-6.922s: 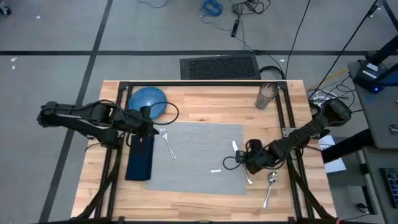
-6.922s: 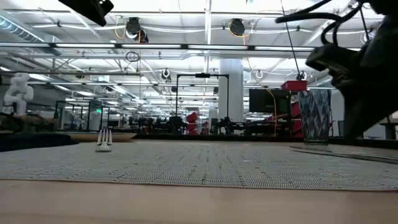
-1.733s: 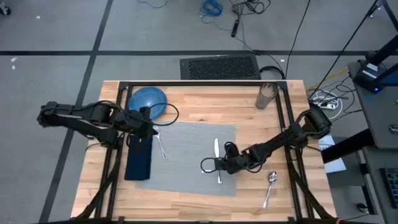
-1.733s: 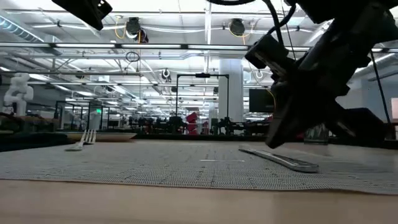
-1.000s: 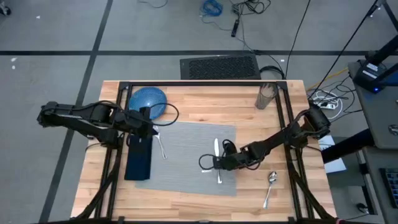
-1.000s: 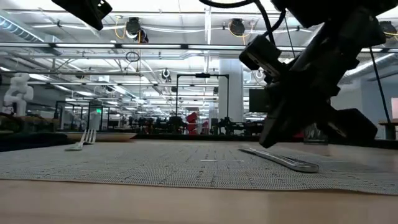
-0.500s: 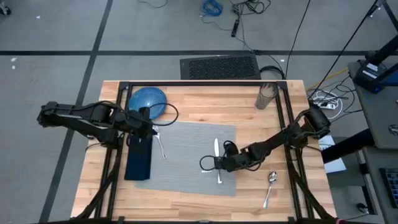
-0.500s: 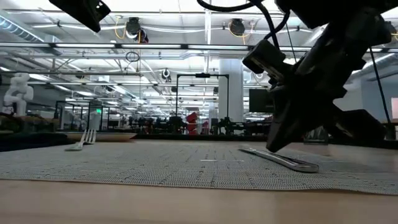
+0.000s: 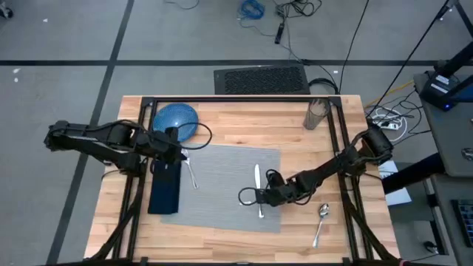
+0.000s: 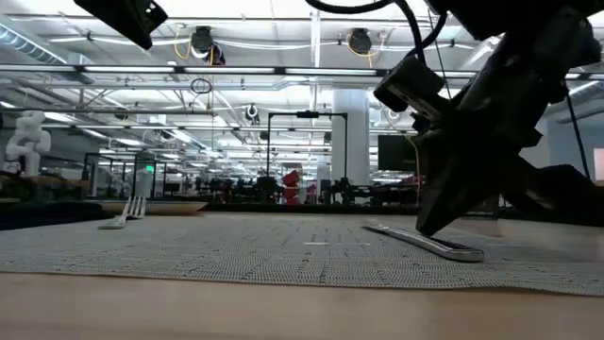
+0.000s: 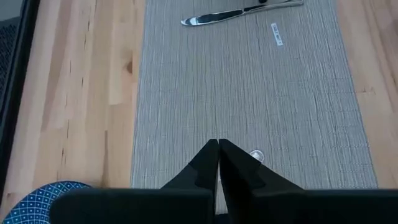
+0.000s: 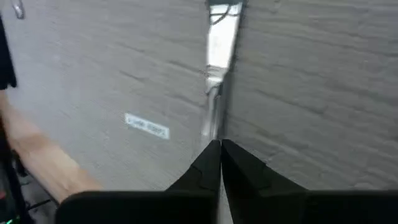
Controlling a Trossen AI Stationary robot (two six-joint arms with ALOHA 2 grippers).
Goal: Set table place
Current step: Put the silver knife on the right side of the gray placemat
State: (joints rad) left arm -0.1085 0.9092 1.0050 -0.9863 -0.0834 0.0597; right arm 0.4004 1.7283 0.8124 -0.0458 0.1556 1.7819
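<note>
From above, the table [image 9: 236, 122] carries the grey placemat [image 9: 222, 188] in its middle, long side running left to right, slightly skewed so its right edge sits a little nearer the camera-side edge. A knife [image 9: 258, 191] lies on the mat's right half, its long axis crossing the mat from far edge to near edge, and the right gripper [image 9: 260, 196] sits low right over its handle end. A fork [image 9: 191, 173] lies on the mat's left edge beside a dark napkin [image 9: 165, 186], with the left gripper [image 9: 179, 154] hanging over the fork's top end. A blue plate [image 9: 176, 120], a glass [image 9: 315, 114] and a spoon [image 9: 321, 222] are all off the mat, so by my reading the setting is only partly done. At table height, the knife [image 10: 425, 243] rests flat on the mat [image 10: 236, 250], running away to the left, and the right gripper [image 10: 444, 222] reaches down to its nearer end. Through the left wrist camera, the fingers [image 11: 208, 163] are pressed together above the mat [image 11: 249, 93], with the knife [image 11: 239, 12] far off. Through the right wrist camera, the fingers [image 12: 211, 165] are together with their tips at the knife [image 12: 219, 74], which stretches straight ahead; I cannot tell whether they pinch it.
</note>
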